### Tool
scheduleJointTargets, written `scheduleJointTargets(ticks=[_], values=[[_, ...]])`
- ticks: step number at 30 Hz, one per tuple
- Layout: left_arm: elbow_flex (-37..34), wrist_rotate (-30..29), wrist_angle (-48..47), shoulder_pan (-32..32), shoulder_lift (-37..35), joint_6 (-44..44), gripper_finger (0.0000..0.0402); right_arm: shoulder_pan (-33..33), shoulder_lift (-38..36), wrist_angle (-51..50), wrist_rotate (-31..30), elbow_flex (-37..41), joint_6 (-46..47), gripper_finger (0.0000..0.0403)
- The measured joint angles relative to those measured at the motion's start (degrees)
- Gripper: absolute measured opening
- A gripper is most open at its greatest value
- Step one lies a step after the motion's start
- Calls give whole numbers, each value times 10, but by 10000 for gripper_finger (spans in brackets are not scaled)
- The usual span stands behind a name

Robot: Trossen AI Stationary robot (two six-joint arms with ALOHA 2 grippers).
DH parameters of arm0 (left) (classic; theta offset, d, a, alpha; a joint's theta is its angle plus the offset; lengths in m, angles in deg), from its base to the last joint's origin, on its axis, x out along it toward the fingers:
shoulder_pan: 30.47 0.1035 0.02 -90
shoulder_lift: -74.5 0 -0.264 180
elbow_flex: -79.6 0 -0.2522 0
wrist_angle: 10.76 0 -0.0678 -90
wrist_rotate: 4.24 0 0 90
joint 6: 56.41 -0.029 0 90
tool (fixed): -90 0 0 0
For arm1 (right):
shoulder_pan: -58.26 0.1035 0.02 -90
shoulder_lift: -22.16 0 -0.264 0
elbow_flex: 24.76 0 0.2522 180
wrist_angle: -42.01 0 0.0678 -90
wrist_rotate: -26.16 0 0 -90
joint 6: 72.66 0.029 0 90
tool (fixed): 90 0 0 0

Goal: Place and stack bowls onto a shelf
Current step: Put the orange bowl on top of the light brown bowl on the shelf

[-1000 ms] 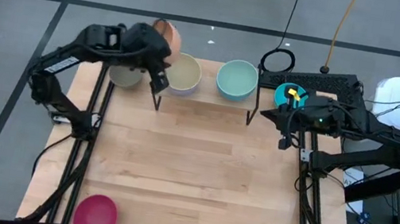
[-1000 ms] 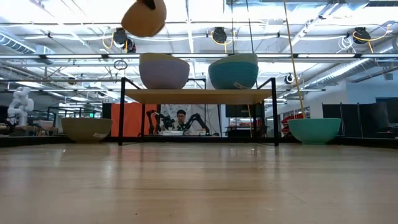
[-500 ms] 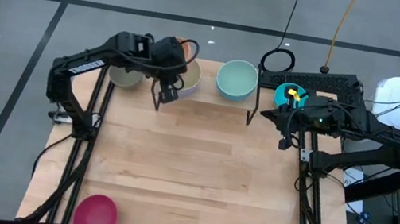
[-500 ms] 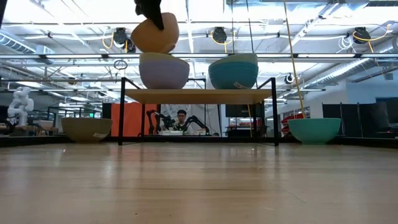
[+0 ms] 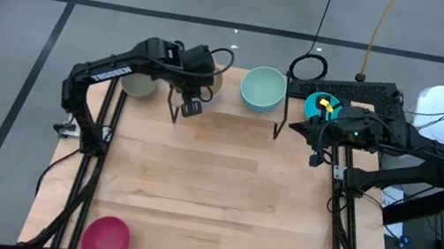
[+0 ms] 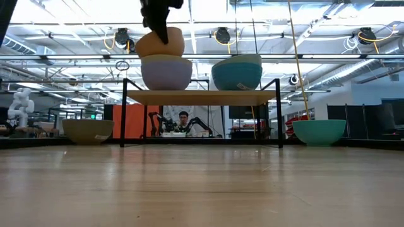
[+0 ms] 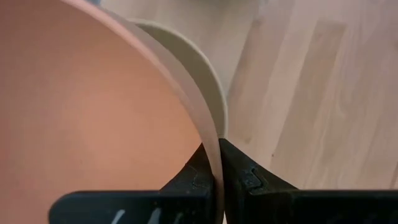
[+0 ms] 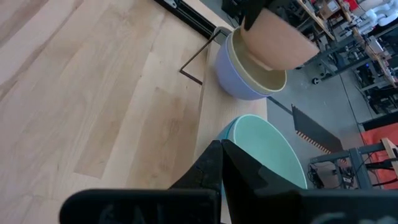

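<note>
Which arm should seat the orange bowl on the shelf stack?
Left. Its gripper is shut on the orange bowl directly above the stack; the right gripper waits beside the shelf.

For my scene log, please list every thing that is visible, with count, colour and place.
table: one, light wood
shelf: one, light wood, black legs, table's far edge
periwinkle bowl: one, on shelf
pale yellow bowl: one, inside periwinkle
teal bowl: one, on shelf
mint bowl: one, inside teal
orange bowl: one, atop yellow
olive-grey bowl: one, left of shelf
cyan bowl: one, right of shelf
magenta bowl: one, near-left corner
person: one, far behind
left gripper: shut on orange rim
right gripper: shut, empty
</note>
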Motion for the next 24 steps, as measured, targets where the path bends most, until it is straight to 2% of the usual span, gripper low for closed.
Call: scheduleJointTargets(ticks=[9, 16, 24], values=[[0, 1, 1, 0, 23, -6, 22, 0, 0, 0, 0, 0, 0, 0], [0, -2, 9, 7, 23, 63, 33, 0, 0, 0, 0, 0, 0, 0], [0, 11, 7, 7, 23, 44, 36, 0, 0, 0, 0, 0, -3, 0]])
